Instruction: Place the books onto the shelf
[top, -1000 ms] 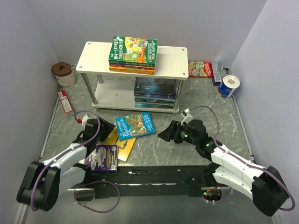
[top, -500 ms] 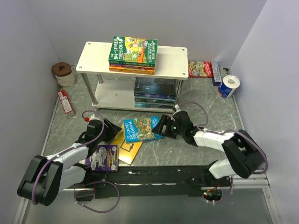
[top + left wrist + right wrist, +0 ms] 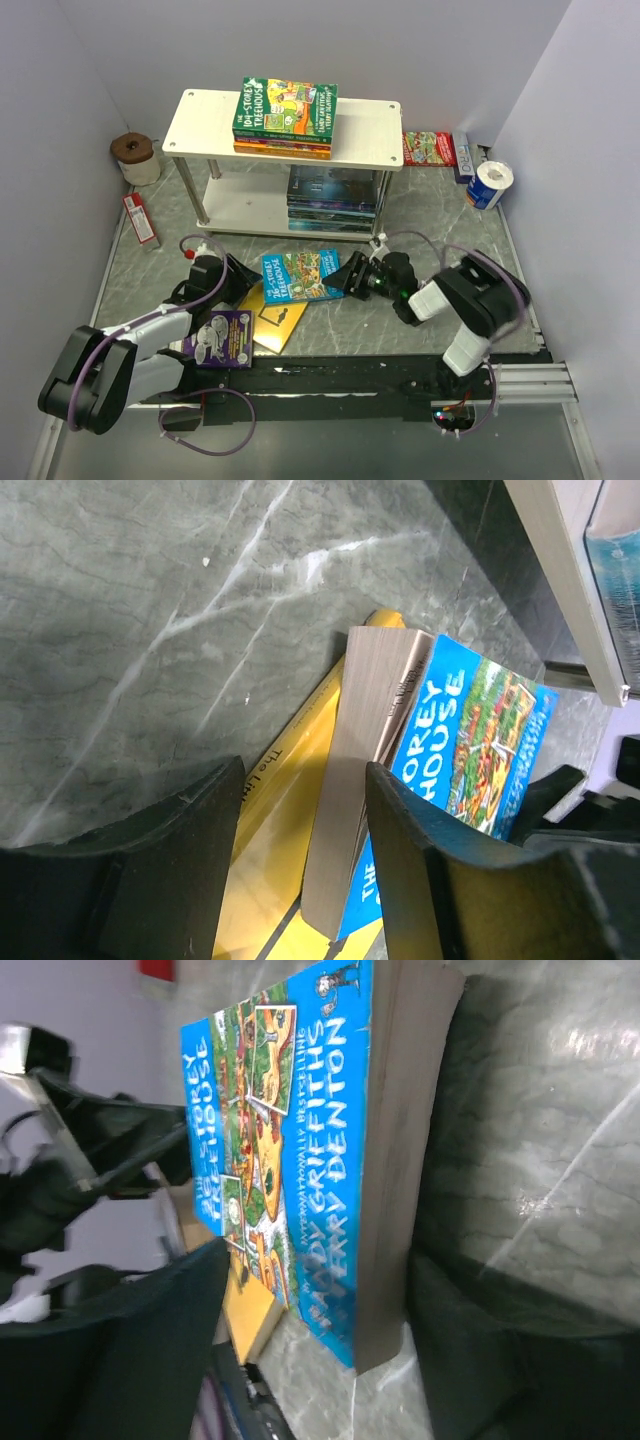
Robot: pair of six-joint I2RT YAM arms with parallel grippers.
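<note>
Blue book (image 3: 297,274) on bench (image 3: 440,215), flanked by both arms.
Left end effector (image 3: 237,276) and right end effector (image 3: 352,274) both wide, straddling its opposite edges.

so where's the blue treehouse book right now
In the top view the blue book lies mid-table, just in front of the shelf, partly over the yellow book.

white-black arms (image 3: 150,332), purple cables (image 3: 216,275)

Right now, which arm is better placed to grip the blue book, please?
Probably right: the right claw, open, frames only the blue book; the left claw also spans the yellow book.
</note>
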